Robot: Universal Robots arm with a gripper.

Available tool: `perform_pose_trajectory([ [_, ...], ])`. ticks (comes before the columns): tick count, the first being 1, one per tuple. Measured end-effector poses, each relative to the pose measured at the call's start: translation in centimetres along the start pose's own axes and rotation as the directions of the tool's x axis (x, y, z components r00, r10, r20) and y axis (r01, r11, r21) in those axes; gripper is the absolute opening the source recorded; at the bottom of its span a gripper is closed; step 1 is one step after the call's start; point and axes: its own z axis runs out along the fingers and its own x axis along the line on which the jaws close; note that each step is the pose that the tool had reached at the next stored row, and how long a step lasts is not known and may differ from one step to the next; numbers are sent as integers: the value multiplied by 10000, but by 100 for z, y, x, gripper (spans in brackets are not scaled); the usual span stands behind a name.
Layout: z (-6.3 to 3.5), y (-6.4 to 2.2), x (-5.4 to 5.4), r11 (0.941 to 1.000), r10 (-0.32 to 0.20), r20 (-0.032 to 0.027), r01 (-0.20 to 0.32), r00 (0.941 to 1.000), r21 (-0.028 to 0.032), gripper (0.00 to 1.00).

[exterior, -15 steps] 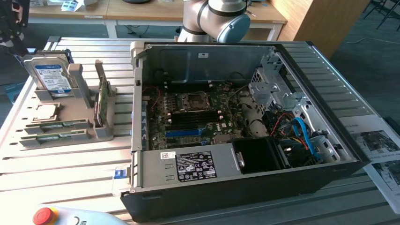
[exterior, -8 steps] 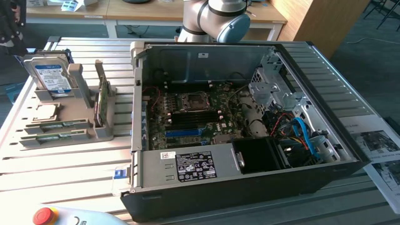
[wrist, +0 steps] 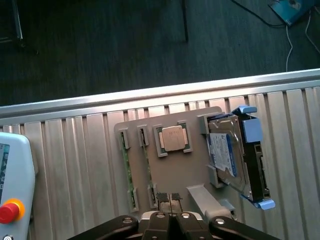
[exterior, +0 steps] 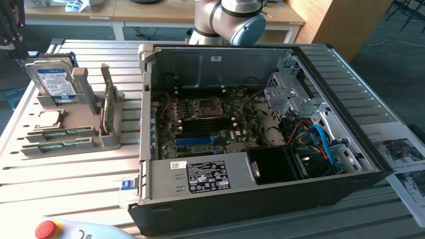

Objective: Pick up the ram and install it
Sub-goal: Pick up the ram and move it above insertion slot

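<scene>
Two matching green ram sticks stand on edge in slots of a grey holder (wrist: 185,172): one ram stick (wrist: 148,167) nearer the gripper, the other stick (wrist: 124,170) beside it. I cannot tell which one the task means. In the exterior view they lie as one ram stick (exterior: 63,133) and a second stick (exterior: 61,145) on the holder (exterior: 109,142), on that view's left. My gripper (wrist: 169,198) hangs above the holder's edge, close to the sticks' ends, shut with nothing between its fingertips. The motherboard (exterior: 199,124) sits in the open computer case (exterior: 265,199).
On the holder there is also a CPU chip (wrist: 173,138), a hard drive (wrist: 232,155) and an upright card (exterior: 107,107). A pendant with a red stop button (wrist: 9,211) lies on the slatted table (wrist: 75,150). The arm's elbow (exterior: 232,20) rises behind the case.
</scene>
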Motion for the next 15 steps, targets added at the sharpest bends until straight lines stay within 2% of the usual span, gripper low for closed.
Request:
perform_pose_trajectory([
  [6, 0, 0, 0, 9969, -788, -36, 788, 9969, -19, 11],
  [13, 0, 0, 0, 9863, -1651, -74, 1651, 9862, -44, 11],
  [15, 0, 0, 0, 9846, -1750, -78, 1750, 9845, -47, 11],
])
